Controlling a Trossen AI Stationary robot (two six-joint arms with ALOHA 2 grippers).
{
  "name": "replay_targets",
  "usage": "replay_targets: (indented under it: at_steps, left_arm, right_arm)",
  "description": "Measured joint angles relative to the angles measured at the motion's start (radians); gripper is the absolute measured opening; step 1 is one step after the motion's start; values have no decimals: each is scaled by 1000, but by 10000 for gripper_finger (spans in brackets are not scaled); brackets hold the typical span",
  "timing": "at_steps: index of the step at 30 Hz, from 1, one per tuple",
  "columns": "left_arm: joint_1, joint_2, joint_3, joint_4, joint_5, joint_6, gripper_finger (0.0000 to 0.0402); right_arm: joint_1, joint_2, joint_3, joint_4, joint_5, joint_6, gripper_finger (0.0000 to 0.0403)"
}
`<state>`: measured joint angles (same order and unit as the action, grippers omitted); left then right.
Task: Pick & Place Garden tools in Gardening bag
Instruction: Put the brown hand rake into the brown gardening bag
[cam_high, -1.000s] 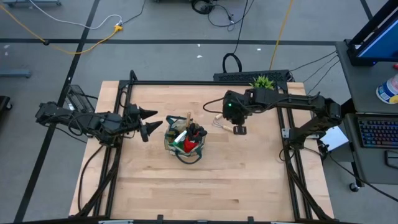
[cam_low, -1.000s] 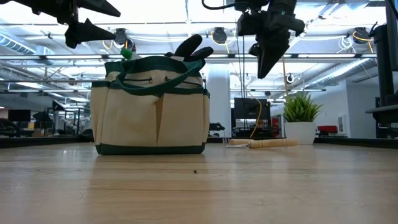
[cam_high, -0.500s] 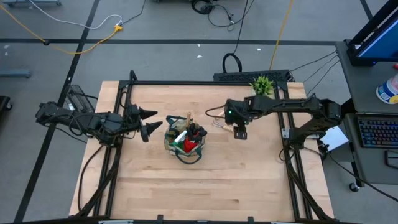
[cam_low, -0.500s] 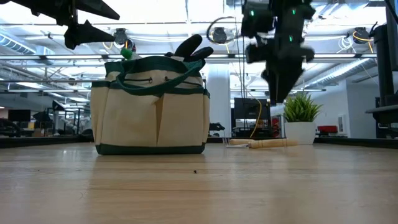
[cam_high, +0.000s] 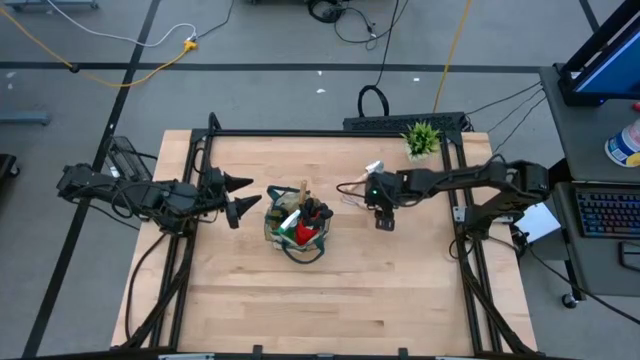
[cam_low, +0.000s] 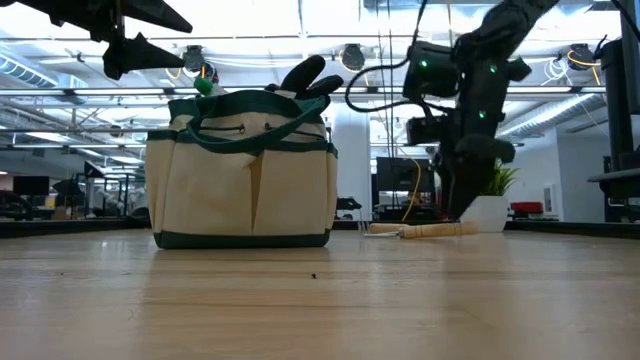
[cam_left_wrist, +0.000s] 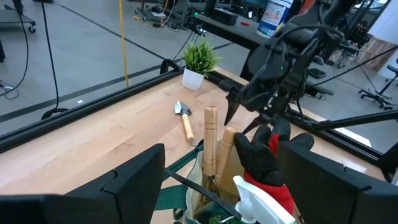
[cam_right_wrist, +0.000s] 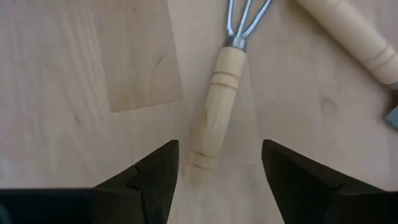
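The gardening bag (cam_high: 297, 227) stands upright on its base at mid-table, with a red-and-black glove (cam_left_wrist: 267, 155) and wooden tool handles (cam_left_wrist: 211, 140) sticking out of its top. A hand rake with a light wooden handle (cam_right_wrist: 217, 106) and a trowel (cam_left_wrist: 183, 119) lie flat on the table to the right of the bag. My right gripper (cam_right_wrist: 219, 152) is open and low over the rake, with one finger on either side of the handle's free end, touching nothing. My left gripper (cam_high: 240, 197) is open and empty, raised just left of the bag.
A small potted plant (cam_high: 421, 137) stands at the table's far right edge, behind the loose tools (cam_low: 420, 230). A second wooden handle (cam_right_wrist: 348, 37) lies close beside the rake. Bare tabletop (cam_high: 330, 300) lies on the near side of the bag.
My right gripper has come down from well above the table to just over the loose tools and has moved slightly toward the near edge. The bag, the tools and my left arm have stayed put.
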<state>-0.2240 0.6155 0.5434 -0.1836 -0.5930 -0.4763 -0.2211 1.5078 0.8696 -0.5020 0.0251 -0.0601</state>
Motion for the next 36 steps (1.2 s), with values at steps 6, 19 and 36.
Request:
replay_targets:
  at_steps: [6, 19, 36]
  left_arm:
    - [0, 0, 0, 1, 0, -3, 310]
    - [0, 0, 0, 2, 0, -24, 310]
    - [-1, 12, 0, 20, 158, -85, 310]
  right_arm:
    - [-1, 0, -87, 130, 8, 30, 224]
    - [-1, 38, -146, 206, 15, 61, 137]
    - [1, -19, -64, -4, -4, 73, 60]
